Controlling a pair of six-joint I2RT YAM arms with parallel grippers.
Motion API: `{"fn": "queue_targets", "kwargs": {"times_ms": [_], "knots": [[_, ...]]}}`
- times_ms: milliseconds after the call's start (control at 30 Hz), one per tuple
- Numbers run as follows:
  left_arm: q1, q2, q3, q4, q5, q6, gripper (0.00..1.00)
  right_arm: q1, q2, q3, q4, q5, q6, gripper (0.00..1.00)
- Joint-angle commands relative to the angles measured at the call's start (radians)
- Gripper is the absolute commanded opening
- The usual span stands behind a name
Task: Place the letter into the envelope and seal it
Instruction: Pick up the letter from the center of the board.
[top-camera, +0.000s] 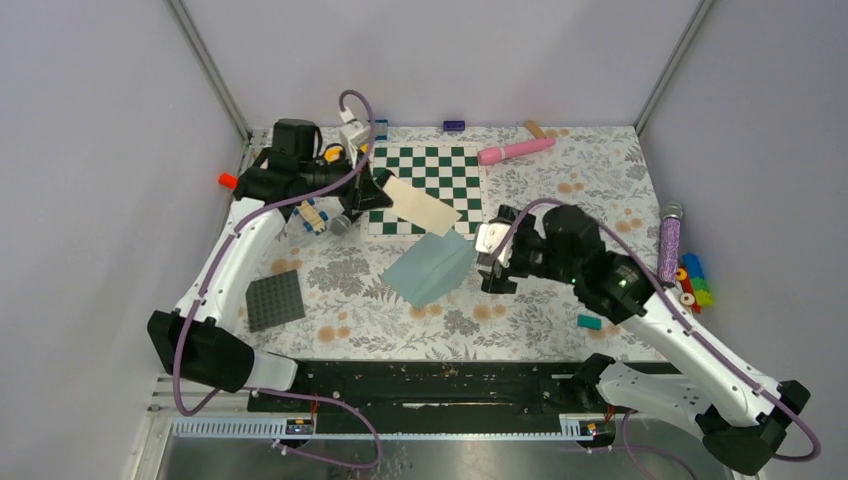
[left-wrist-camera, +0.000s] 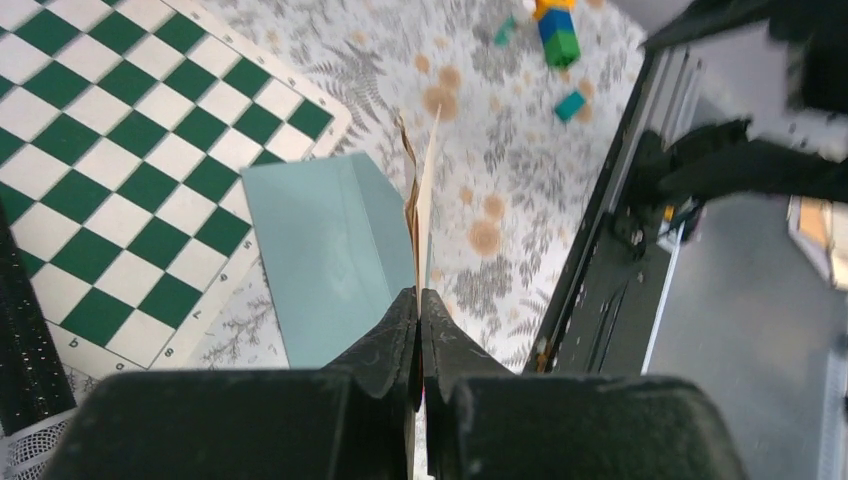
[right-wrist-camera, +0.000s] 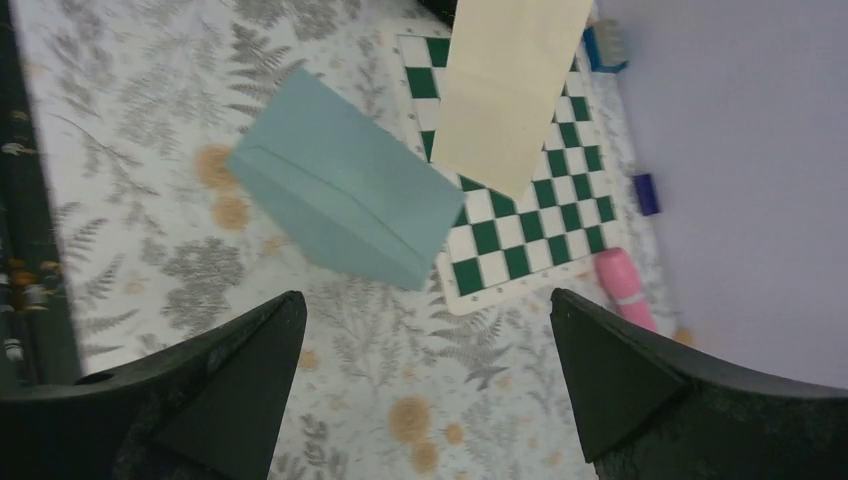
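Above the floral worktop (top-camera: 560, 300), left jaws pinch the letter (top-camera: 422, 205), its long axis slanting toward the envelope (top-camera: 430, 268) beside the empty, wide-open right jaws.

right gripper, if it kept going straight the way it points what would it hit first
Most likely the letter in the left gripper: the open right gripper points toward it, over the envelope. Height is hard to judge, so it might touch the left gripper first.
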Motion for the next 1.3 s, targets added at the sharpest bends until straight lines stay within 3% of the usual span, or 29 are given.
{"fn": "queue_targets", "kwargs": {"times_ms": [0, 300, 567, 933, 1267], "knots": [[-0.088, -0.039, 0.008, -0.17, -0.079, 0.309, 0.0, -0.09, 0.034, 0.161, -0.277, -0.368, 0.153, 0.99], [-0.237, -0.172, -0.12, -0.172, -0.108, 0.424, 0.0, -0.14, 0.242, 0.205, -0.265, -0.664, 0.288, 0.97], [-0.261, -0.247, -0.189, -0.214, -0.011, 0.541, 0.0, -0.174, 0.254, 0.086, -0.053, -0.815, 0.419, 0.95], [-0.261, -0.293, -0.242, -0.392, 0.211, 0.845, 0.0, -0.173, 0.238, -0.051, 0.219, -0.889, 0.578, 0.92], [-0.261, -0.26, -0.239, -0.45, 0.251, 0.922, 0.0, -0.138, 0.283, -0.079, 0.307, -0.969, 0.669, 0.9]]}}
